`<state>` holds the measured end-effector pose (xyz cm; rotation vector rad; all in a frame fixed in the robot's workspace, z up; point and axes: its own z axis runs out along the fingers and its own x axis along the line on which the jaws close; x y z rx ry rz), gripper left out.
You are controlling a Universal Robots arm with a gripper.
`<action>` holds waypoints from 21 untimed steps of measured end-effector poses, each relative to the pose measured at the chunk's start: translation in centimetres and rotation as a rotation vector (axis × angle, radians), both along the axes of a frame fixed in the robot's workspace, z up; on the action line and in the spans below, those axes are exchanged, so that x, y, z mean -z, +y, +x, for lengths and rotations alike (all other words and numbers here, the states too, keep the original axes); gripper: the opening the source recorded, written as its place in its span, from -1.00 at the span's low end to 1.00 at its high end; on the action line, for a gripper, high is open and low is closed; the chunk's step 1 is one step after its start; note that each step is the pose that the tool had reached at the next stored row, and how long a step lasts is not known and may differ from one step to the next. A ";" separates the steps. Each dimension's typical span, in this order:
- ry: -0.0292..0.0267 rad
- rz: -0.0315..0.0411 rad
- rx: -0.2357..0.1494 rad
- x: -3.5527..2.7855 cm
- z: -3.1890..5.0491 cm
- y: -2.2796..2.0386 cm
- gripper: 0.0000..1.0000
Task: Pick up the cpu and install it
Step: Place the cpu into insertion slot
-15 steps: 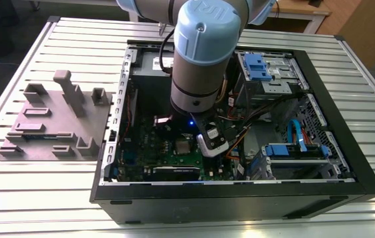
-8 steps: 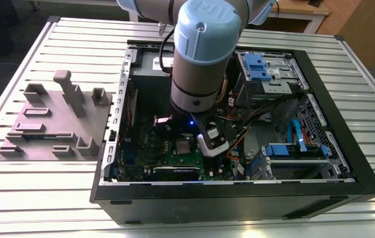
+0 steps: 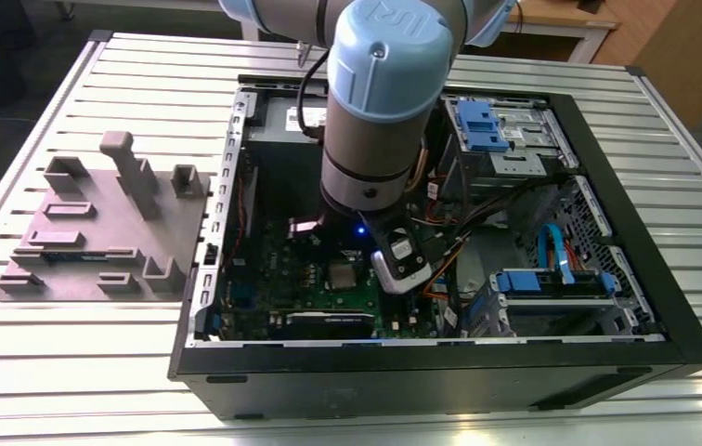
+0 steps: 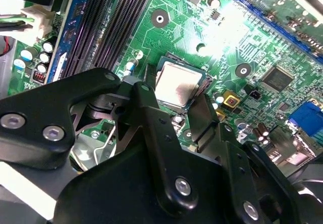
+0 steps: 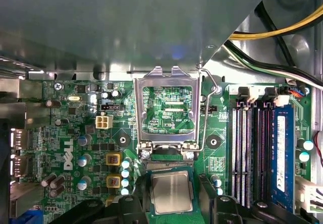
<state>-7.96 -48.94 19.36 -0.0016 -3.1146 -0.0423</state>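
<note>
One square silver-topped cpu (image 5: 171,196) hangs just above its socket on the green motherboard (image 5: 65,133), just beside the raised steel socket frame (image 5: 138,113); the black gripper (image 5: 171,183) holds it between its fingertips. Placement is not done; the cpu still has to be lined up and lowered.

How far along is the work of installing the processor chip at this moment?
Not done yet: the small square silver-topped cpu is still held just above its socket on the green motherboard.
In hand: the black tool has the chip between its fingertips.
Left: the socket's hinged metal frame stands open, so the chip is not yet locked down.
</note>
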 end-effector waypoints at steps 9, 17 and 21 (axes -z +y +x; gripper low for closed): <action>-0.0001 0.0002 -0.004 0.07 0.19 -0.05 0.04; -0.0001 0.0008 -0.023 0.16 0.19 -0.15 0.04; -0.0004 0.0006 -0.023 0.31 0.19 -0.16 0.04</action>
